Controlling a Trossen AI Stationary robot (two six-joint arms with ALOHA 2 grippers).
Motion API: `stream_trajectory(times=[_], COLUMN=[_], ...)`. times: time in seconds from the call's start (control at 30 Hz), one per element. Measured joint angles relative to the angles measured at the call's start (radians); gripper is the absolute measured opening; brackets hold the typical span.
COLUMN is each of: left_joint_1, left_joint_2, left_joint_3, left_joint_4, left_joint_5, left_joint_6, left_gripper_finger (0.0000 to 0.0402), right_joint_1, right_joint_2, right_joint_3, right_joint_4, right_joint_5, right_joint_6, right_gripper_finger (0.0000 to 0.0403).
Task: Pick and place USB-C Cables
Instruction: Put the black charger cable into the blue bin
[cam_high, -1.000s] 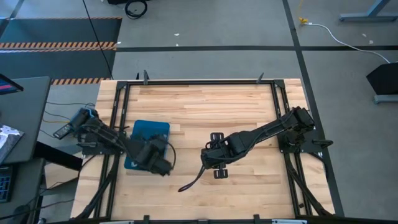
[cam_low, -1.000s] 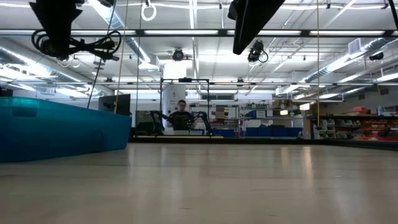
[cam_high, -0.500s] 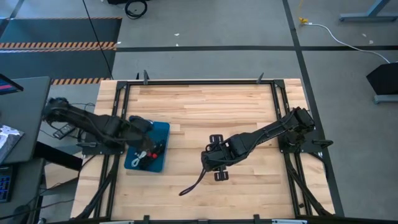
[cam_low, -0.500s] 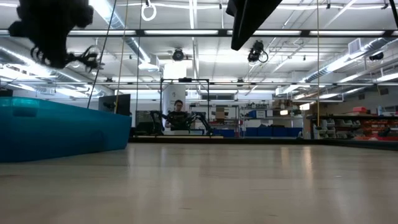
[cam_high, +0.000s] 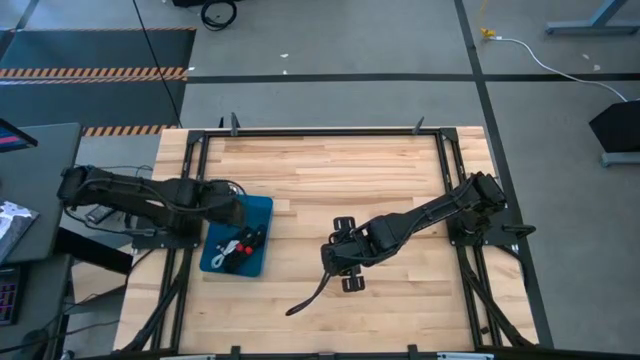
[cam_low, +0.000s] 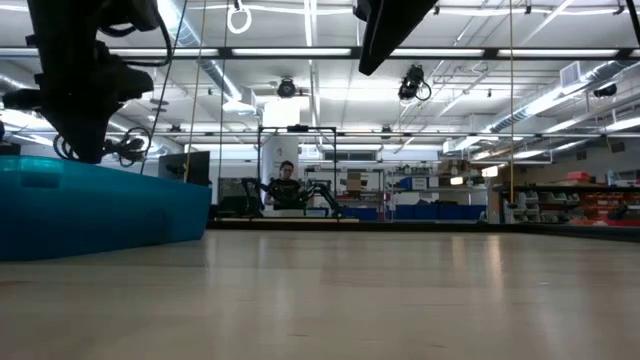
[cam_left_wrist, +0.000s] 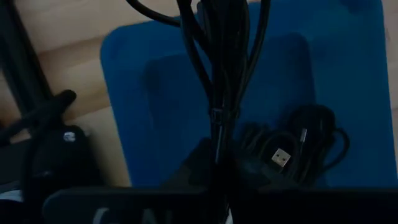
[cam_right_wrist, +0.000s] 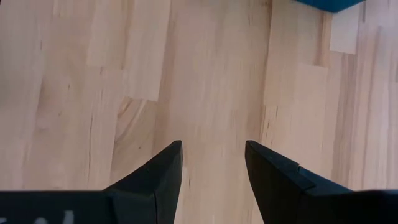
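From where I stand, a blue tray (cam_high: 255, 205) sits on the left part of the wooden table (cam_high: 330, 170), and the left arm reaches across from the table's left edge so that its left gripper (cam_high: 232, 211) hangs over the tray's far part. In the left wrist view a black cable bundle (cam_left_wrist: 221, 74) runs straight down the middle of the picture and disappears between that gripper's fingers at the bottom edge, so the fingers are clamped on it (the bundle is bound by a small tie partway along). It hangs above the tray's blue floor rather than lying on it, and in the low view the same dark loops (cam_low: 120, 148) dangle just above the tray's rim (cam_low: 100, 205). Already in the tray lie other USB-C cables (cam_high: 240, 248): a coiled black one (cam_left_wrist: 292, 146) with a bright metal plug showing, and, seen from above, pieces with red and white parts. The right gripper (cam_high: 345, 262) hovers near the middle of the table, well apart from the tray, its two dark fingers (cam_right_wrist: 163, 168) partly open over bare wood with nothing between them. A single dark cable (cam_high: 310, 292) hangs from it, curving toward the table's front edge. Far back in the room, a person (cam_low: 288, 185) sits at a bench.
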Motion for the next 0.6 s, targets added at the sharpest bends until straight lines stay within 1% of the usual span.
stream_trajectory(times=[0.2,0.37,0.47,0.53,0.6], left_joint_1=[0.013,0.013,0.013,0.013,0.012], left_joint_2=[0.0,0.013,0.014,0.021,0.019], left_joint_3=[-0.047,-0.079,-0.08,-0.08,-0.08], left_joint_4=[0.003,0.018,0.031,0.078,0.091], left_joint_5=[0.014,0.013,0.012,0.004,-0.003], left_joint_6=[-0.023,-0.038,-0.011,0.018,0.041], left_gripper_finger=[0.0029,0.0038,0.0042,0.0046,0.0053], right_joint_1=[0.012,0.015,0.015,0.015,0.015], right_joint_2=[0.0,0.0,0.0,0.0,0.0], right_joint_3=[0.0,0.0,0.0,0.0,0.0], right_joint_4=[0.0,0.007,0.027,0.049,0.07], right_joint_5=[0.0,0.0,0.001,0.009,0.018], right_joint_6=[0.0,0.0,-0.007,-0.021,-0.032], right_gripper_finger=[0.0181,0.0181,0.0181,0.0181,0.0181])
